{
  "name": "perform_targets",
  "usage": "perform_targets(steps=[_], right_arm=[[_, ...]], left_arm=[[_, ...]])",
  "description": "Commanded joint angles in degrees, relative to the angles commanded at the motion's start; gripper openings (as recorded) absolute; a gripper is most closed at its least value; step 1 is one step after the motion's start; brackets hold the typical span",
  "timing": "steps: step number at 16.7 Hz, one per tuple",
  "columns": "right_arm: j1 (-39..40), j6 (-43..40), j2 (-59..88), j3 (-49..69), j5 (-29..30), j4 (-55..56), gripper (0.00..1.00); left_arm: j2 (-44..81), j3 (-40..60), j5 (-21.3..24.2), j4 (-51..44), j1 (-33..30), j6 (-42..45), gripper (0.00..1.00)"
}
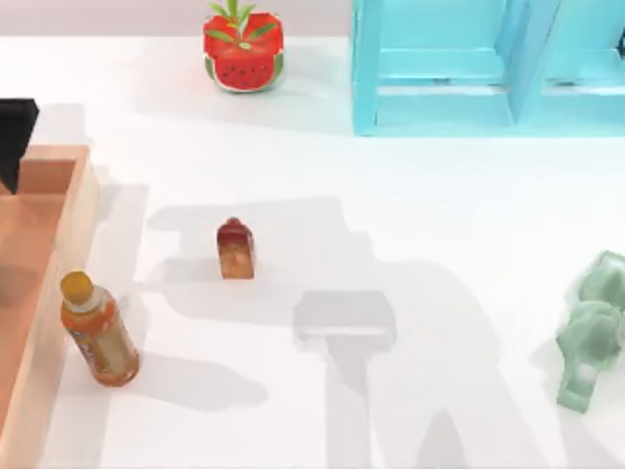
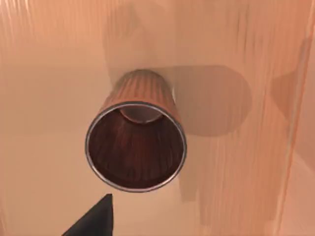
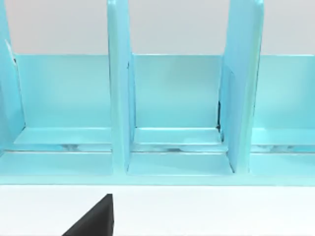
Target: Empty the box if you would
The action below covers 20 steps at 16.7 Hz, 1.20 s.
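Hovering over the box (image 1: 44,254) at the table's left edge, the AgileX left gripper (image 2: 91,221) looks straight down on a brown ribbed cup (image 2: 136,145) standing upright, mouth open, on the box's wooden floor; whether the gripper is released or clenched cannot be told, as just one dark fingertip (image 2: 98,216) juts into the left wrist view. From above, the left arm (image 1: 15,137) appears as a dark shape at the box's far end. Outside the box, an orange drink bottle (image 1: 98,330) stands just beside its rim, with a small red-capped bottle (image 1: 235,249) farther right. By the look of it, the cup is the item now in hand for removal; the next move likely calls for descending, closing on its rim and lifting clear of the walls. The right arm faces the turquoise shelf unit (image 3: 172,113).
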Motion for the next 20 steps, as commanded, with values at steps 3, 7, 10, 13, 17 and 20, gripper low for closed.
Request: perform_targets(steps=[3, 7, 10, 13, 17, 20], right_arm=[[0.0, 0.0, 0.0, 0.0, 0.0, 0.0, 1.0], [0.0, 0.0, 0.0, 0.0, 0.0, 0.0, 1.0], [0.0, 0.0, 0.0, 0.0, 0.0, 0.0, 1.0], [0.0, 0.0, 0.0, 0.0, 0.0, 0.0, 1.0], [0.0, 0.0, 0.0, 0.0, 0.0, 0.0, 1.0], [0.0, 0.0, 0.0, 0.0, 0.0, 0.0, 1.0]], left_arm=[[-2.1, -1.4, 0.2, -0.3, 3.1, 3.1, 1.0], [-1.9, -1.2, 0.1, -0.2, 2.9, 3.1, 1.0], [0.0, -2.1, 0.1, 2.1, 3.9, 4.0, 1.0], [3.2, -6.1, 0.2, 9.4, 5.3, 5.4, 1.0], [3.1, -15.0, 0.1, 18.5, 4.9, 4.9, 1.0], [1.5, -19.4, 0.2, 21.2, 3.4, 3.5, 1.0]])
